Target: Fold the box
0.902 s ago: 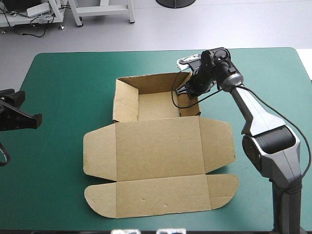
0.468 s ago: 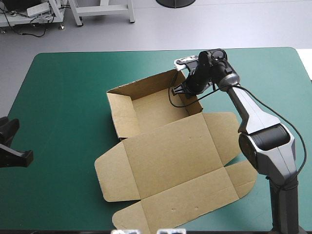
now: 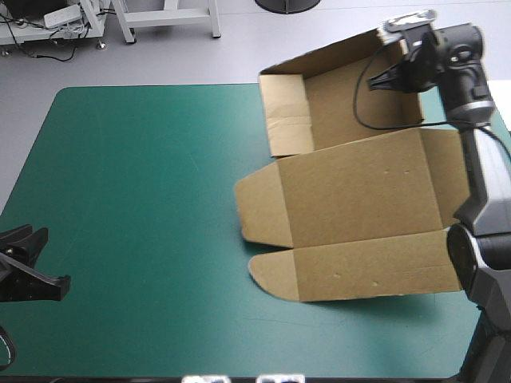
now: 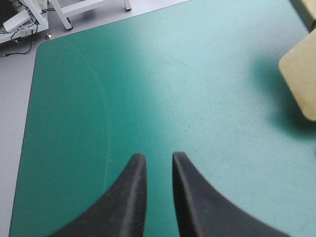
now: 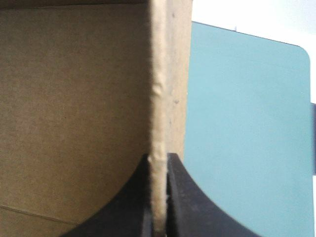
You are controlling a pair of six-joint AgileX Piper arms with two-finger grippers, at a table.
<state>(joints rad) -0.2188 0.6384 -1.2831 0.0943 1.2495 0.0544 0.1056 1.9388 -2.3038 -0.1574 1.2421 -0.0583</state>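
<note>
The brown box (image 3: 359,191) is a half-formed tray with its lid and flaps spread out, tilted up off the teal-green cover (image 3: 144,175) at the table's far right. My right gripper (image 3: 399,76) is shut on the tray's right wall near the far corner. In the right wrist view the wall's edge (image 5: 159,98) runs up from between the fingers of that gripper (image 5: 158,159), with the tray's inside (image 5: 74,98) beside it. My left gripper (image 3: 56,257) is held high at the table's left edge, far from the box. It (image 4: 159,157) is slightly open and holds nothing.
A rounded flap of the box (image 4: 301,79) shows ahead and to the side of my left gripper. Bare teal-green cover lies between that gripper and the box. The table's far left corner (image 4: 42,49) is in view.
My right gripper has lifted the box and swung it toward the far right of the table, so the tray end now hangs past the far edge. The left gripper stayed at the left edge.
</note>
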